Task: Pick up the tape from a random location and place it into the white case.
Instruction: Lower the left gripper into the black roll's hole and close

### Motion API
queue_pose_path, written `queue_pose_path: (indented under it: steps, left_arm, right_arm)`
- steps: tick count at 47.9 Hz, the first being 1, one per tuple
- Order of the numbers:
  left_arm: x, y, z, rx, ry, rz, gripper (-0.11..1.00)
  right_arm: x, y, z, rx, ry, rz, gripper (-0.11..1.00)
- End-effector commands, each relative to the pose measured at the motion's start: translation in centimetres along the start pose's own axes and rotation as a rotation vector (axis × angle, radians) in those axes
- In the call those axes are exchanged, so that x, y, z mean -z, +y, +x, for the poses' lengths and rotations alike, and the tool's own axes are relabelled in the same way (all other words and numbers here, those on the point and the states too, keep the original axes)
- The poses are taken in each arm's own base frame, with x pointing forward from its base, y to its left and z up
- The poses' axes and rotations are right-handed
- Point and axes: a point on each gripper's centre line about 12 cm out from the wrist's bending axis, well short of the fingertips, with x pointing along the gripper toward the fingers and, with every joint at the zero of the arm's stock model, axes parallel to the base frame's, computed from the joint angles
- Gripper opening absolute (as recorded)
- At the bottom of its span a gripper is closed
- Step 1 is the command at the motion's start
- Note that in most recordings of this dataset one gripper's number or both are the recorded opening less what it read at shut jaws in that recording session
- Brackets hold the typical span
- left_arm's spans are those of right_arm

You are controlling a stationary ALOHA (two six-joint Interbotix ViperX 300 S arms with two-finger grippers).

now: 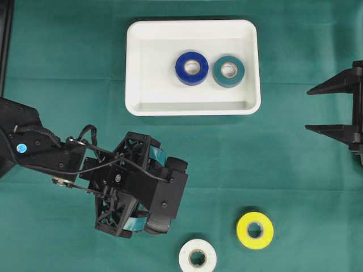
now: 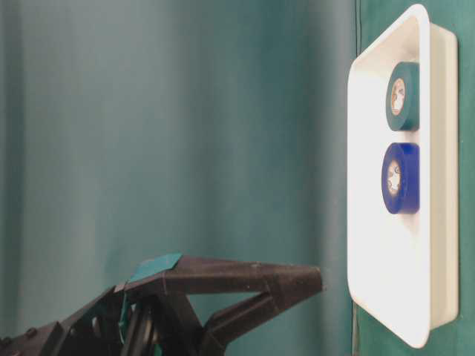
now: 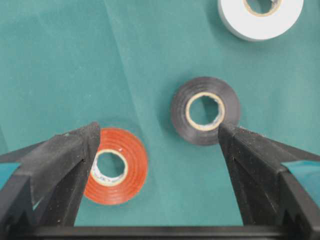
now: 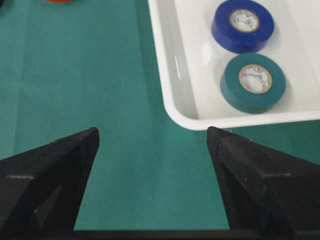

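White case [image 1: 193,107]: upper middle of the green cloth [image 1: 68,56], holding two rolls.
Blue tape [image 1: 191,68]: flat inside the case, near its centre.
Teal tape [image 1: 228,71]: just right of the blue roll.
Yellow tape [image 1: 254,230]: well below the case, toward its right.
White tape [image 1: 197,258]: below the case, at the frame's bottom edge.
Left gripper [image 1: 150,190]: below-left of the case, its jaw gap hidden beneath the body.
Right gripper [image 1: 334,107]: right of the case, spread wide, empty.

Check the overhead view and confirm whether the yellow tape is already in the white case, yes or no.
No: the yellow tape lies on the green cloth well outside the white case, which holds only two rolls.
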Motion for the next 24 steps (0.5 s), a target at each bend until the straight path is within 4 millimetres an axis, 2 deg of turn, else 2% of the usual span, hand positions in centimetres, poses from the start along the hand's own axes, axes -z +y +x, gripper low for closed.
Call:
queue_pose_path:
  steps: [1, 14, 24]
  left_arm:
    - [-1.0, 0.1, -1.1, -0.004, -0.044, 0.003, 0.95]
    - [-0.8, 0.1, -0.5, -0.004, -0.044, 0.002, 0.95]
    - [0.3, 0.1, 1.4, -0.003, -0.014, 0.003, 0.95]
  right_arm:
    - [-0.8, 0.1, -0.1, -0.002, -0.017, 0.003, 0.84]
    - [-0.8, 0.1, -0.1, -0.002, -0.017, 0.004, 0.84]
    - [-0.8, 0.1, -0.1, -0.002, -0.017, 0.003, 0.84]
